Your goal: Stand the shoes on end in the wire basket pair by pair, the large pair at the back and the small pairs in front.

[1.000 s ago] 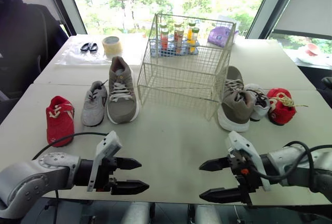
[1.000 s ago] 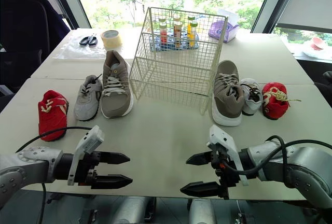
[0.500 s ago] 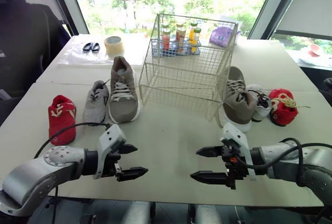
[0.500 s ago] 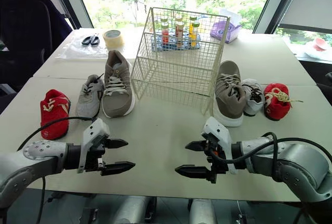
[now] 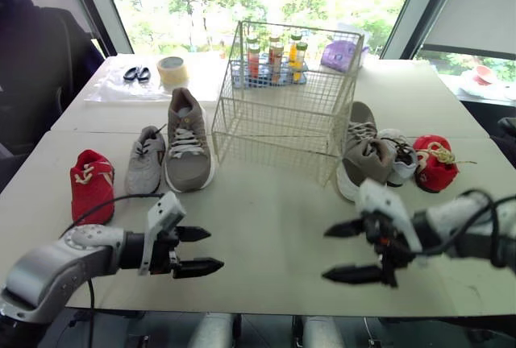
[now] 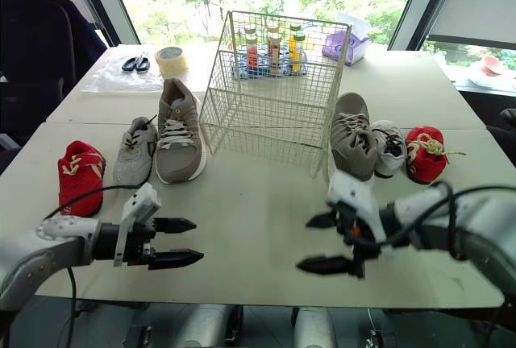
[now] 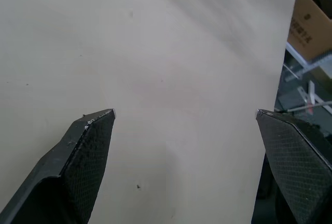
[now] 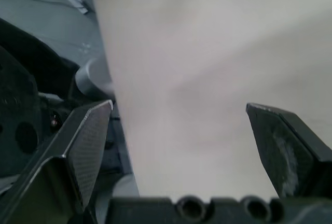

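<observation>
The wire basket [image 5: 282, 102] stands empty at the table's middle back. To its left lie a large taupe shoe [image 5: 189, 140], a small grey shoe [image 5: 145, 159] and a small red shoe [image 5: 91, 185]. Their mates lie to its right: a large taupe shoe [image 5: 364, 159], a small grey-white shoe [image 5: 401, 157] and a small red shoe [image 5: 435, 164]. My left gripper [image 5: 214, 250] is open over bare table near the front edge, a little in front of the grey shoe. My right gripper [image 5: 326, 254] is open and empty, in front of the right taupe shoe.
Behind the basket stands a blue tray of bottles [image 5: 272, 56], with a purple pack [image 5: 340, 54] beside it. A tape roll [image 5: 172, 70] and scissors [image 5: 133, 74] lie at the back left. Bare table [image 5: 266, 219] stretches between the grippers.
Both grippers came forward from the table's front edge, still open. In the last half second the right gripper shifted right; the left one hardly moved.
</observation>
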Tool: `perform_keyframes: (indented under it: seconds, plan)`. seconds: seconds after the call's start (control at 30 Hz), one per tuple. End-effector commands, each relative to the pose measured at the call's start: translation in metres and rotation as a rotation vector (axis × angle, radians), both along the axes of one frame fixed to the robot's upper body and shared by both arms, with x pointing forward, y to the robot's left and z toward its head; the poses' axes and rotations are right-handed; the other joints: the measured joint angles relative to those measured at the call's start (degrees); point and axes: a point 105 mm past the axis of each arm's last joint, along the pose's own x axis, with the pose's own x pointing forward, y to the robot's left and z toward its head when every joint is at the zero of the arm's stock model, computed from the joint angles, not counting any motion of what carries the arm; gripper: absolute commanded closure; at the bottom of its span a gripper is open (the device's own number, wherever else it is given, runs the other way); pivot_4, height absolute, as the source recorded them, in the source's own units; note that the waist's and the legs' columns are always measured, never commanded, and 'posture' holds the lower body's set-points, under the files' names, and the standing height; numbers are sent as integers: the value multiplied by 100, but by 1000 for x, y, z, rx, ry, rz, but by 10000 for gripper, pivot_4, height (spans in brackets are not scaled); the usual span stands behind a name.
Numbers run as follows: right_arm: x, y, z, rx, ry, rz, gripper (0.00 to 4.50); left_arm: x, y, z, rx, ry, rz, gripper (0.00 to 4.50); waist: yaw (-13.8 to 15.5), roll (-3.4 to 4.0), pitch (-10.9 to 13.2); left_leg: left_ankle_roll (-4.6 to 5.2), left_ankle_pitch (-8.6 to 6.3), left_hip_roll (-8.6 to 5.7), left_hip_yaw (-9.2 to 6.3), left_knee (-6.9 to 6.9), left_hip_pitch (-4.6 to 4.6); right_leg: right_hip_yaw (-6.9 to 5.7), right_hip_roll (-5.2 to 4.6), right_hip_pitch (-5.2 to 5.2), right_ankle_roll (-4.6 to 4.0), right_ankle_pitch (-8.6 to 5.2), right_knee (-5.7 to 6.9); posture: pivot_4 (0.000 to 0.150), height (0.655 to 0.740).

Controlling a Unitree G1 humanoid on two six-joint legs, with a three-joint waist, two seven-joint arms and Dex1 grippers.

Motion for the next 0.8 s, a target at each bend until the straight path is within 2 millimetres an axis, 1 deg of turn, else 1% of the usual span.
perform_keyframes:
  seconds: [0.03,0.1,0.13,0.17,0.2,0.27,0.3,0.37,0.47,0.6,0.7,0.77,0.8]
  plan:
    - [12,-1,48,17,-70,29,0,13,-3,39,2,-138,-89,634,20,1,2,0,0,2,-1,0,-3,-3,2,-4,0,0,1,1500,6563]
    - [33,1,68,-40,-188,25,0,25,-1,61,29,-233,-113,634,5,2,4,-1,0,5,-7,-7,0,-13,5,-1,4,-3,-2,1500,6563]
    - [46,3,77,-76,-248,33,0,29,0,76,38,-285,-124,634,-9,1,5,0,0,5,-6,-15,-7,-13,6,-8,6,-1,-8,1500,6563]
    - [57,4,81,-112,-287,43,0,32,0,89,40,-324,-136,634,-49,1,7,0,0,4,-3,-16,-6,-13,5,-5,8,-1,-9,1500,6563]
    - [66,6,83,-149,-307,52,0,33,0,98,42,-353,-149,634,-117,-2,8,0,1,2,0,-16,-8,-12,4,-10,13,0,-9,1500,6563]
    - [81,8,78,-238,-313,96,0,33,-4,113,37,-406,-174,634,-181,-1,8,0,1,-4,5,-16,-11,-11,-2,-10,31,8,-12,1500,6563]
    - [86,9,75,-272,-308,118,0,32,-5,117,31,-420,-185,634,-231,-2,9,0,1,-9,12,-17,-11,-6,-7,-11,36,6,-11,1500,6563]
    - [102,10,68,-329,-310,135,0,29,-10,124,12,-445,-206,634,-297,-2,9,0,1,-17,10,-16,-14,-3,-12,-10,53,10,-9,1500,6563]
    - [118,9,60,-378,-302,146,0,27,-15,127,-6,-460,-208,634,-325,-1,14,-1,2,-19,10,-16,-17,1,-12,-19,78,22,-5,1500,6563]
    - [134,18,47,-408,-276,169,0,30,-8,122,-5,-465,-137,634,-330,7,19,-17,11,-16,4,-20,-12,3,-5,-27,76,22,13,1500,6563]
    - [141,26,38,-419,-264,186,0,31,-1,113,4,-446,-84,634,-326,8,19,-34,21,-16,-3,-22,-7,3,-2,-25,74,23,23,1500,6563]
    - [143,29,35,-425,-255,200,5302,32,3,107,13,-437,-55,0,-312,8,20,-47,28,-17,-6,-21,-8,4,-2,-27,73,23,27,1500,6563]
    - [143,31,32,-432,-254,207,9511,33,4,105,15,-436,-40,0,-297,9,20,-51,31,-18,-8,-21,-8,4,-3,-27,73,23,30,1500,6563]
